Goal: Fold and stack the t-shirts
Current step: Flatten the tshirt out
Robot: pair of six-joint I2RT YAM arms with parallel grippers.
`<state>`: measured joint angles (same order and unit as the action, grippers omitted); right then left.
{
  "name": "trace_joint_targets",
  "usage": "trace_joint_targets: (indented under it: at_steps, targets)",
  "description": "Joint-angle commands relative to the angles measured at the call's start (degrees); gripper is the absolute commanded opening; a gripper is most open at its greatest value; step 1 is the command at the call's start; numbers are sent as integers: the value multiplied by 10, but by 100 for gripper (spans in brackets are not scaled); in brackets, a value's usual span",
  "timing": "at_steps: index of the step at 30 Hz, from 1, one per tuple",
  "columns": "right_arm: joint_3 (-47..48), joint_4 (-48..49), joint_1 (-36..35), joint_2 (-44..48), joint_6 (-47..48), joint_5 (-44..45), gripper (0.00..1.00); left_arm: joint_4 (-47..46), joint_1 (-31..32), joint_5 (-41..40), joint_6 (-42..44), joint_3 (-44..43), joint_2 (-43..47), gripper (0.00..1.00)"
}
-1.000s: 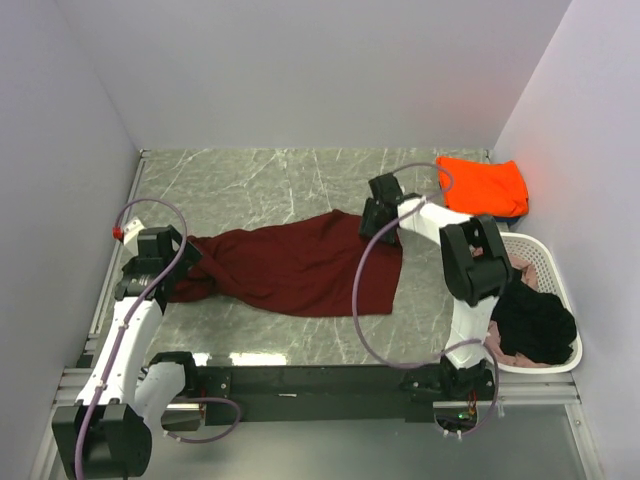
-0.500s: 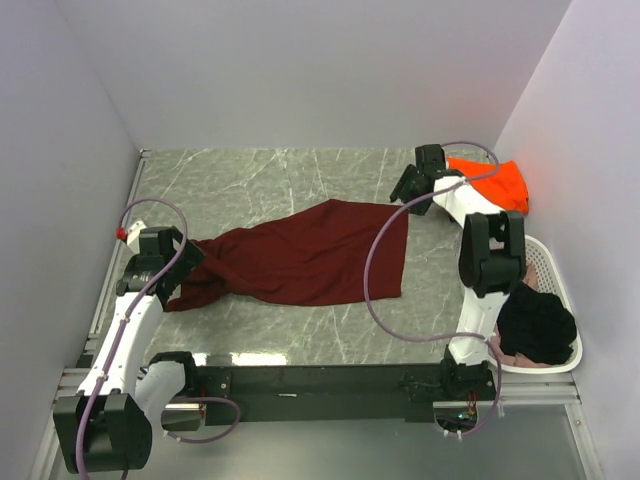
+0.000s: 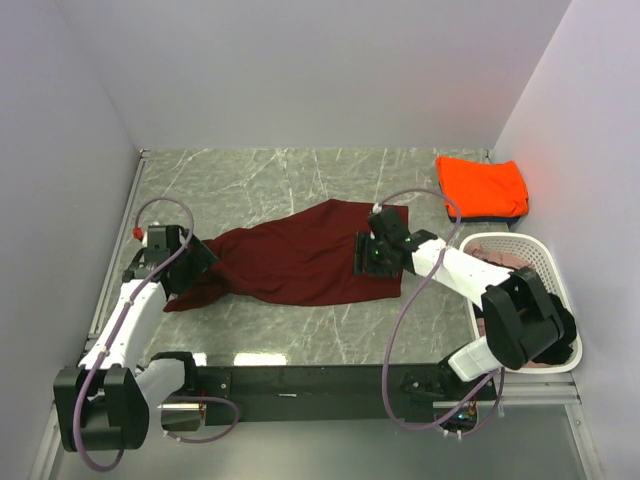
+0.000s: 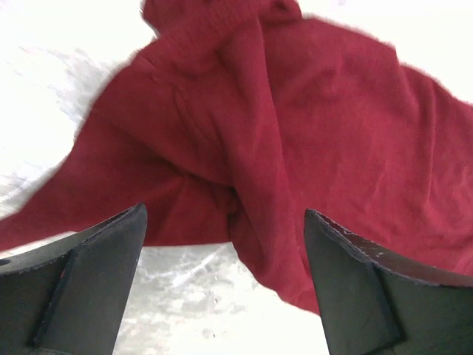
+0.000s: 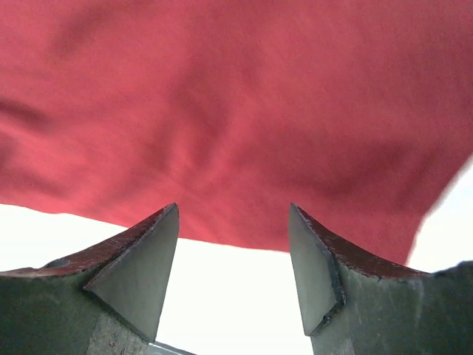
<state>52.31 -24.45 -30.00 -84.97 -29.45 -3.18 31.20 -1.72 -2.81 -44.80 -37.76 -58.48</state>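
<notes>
On the marble table (image 3: 260,180), a maroon t-shirt (image 3: 300,262) lies spread between two arms: the left gripper (image 4: 225,222), jaws parted, over its bunched end; the right gripper (image 5: 233,214), jaws parted, at its opposite edge.

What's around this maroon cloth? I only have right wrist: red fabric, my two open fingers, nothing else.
Observer: The maroon shirt lies unfolded across the middle of the table. The right gripper is at its right-hand end, holding nothing.
Operator: Left arm?
Observer: The left gripper is open at the shirt's bunched left end, gripping nothing.
Operator: Any stack yet?
Observer: One folded orange shirt sits in the far right corner, apart from the maroon one.
</notes>
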Motion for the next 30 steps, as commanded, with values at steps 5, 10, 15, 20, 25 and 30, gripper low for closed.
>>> trace_joint_targets:
  at_steps: [5,10,15,20,25,30]
  targets:
    - [-58,-45,-5,60,-10,81,70,4,72,12,-50,-16,-9,89]
    - [-86,-58,-2,74,-33,120,73,0,109,-4,-71,-21,-26,89]
    - [-126,-27,20,82,-59,91,73,-11,132,-15,-85,-28,-48,87]
    - [-143,4,40,87,-74,77,73,-24,152,-19,-93,-30,-79,84]
    - [-160,36,74,86,-73,49,72,-42,170,-26,-101,-30,-104,81]
    - [-160,42,95,82,-63,37,69,-55,186,-25,-112,-34,-131,73]
